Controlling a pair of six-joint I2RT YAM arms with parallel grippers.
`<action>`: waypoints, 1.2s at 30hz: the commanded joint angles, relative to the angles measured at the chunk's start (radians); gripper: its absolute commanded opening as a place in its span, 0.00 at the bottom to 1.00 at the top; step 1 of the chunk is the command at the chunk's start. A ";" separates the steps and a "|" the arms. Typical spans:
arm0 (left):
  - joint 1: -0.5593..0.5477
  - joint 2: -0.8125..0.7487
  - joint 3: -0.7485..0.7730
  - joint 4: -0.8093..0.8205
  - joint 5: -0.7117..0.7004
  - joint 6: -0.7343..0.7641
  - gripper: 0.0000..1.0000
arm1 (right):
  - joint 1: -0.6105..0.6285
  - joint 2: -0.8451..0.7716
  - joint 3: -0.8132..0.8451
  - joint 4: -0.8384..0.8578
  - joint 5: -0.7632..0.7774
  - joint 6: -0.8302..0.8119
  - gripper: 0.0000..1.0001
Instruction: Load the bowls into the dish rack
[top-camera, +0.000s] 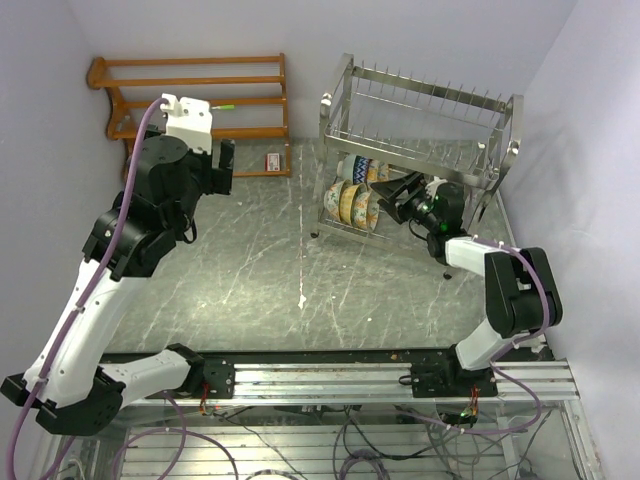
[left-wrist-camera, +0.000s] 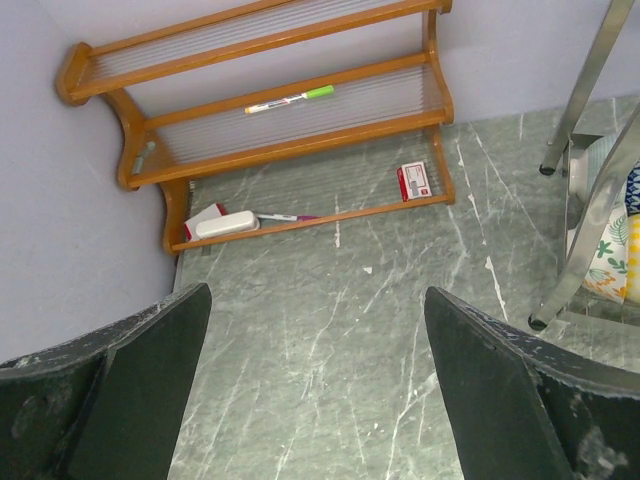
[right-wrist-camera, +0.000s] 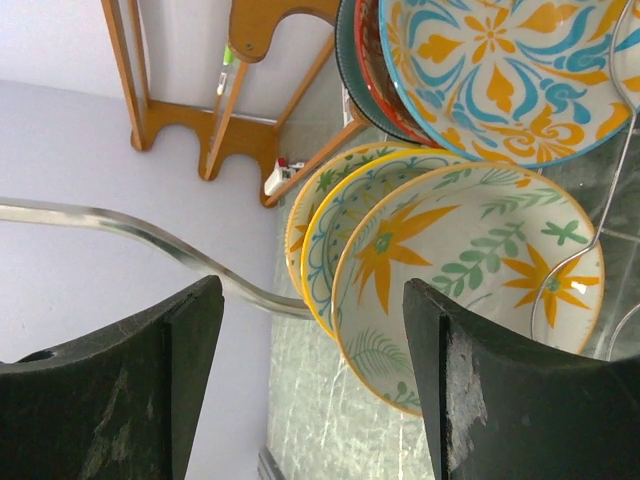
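The silver wire dish rack stands at the back right. Several bowls stand on edge in its lower tier. In the right wrist view I see the cream bowl with orange leaves, a yellow-teal bowl behind it, and a blue-orange floral bowl above. My right gripper is open just beside them; in its own view the cream bowl's rim sits between the fingers, close to the right one, ungripped. My left gripper is open and empty above the table.
A brown wooden shelf stands at the back left, holding a marker, a white eraser and a red-white box. The rack's leg and a bowl show at the left wrist view's right edge. Walls close in on both sides.
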 joint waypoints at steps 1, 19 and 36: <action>-0.007 0.014 0.040 0.012 0.022 -0.023 0.99 | 0.003 -0.055 -0.026 0.044 -0.030 0.016 0.72; -0.007 0.086 0.097 0.015 0.076 -0.093 0.99 | 0.202 -0.327 -0.199 -0.142 -0.167 0.007 0.73; -0.007 0.088 0.112 -0.079 0.156 -0.272 0.99 | 0.567 -0.451 0.241 -1.237 0.209 -0.691 1.00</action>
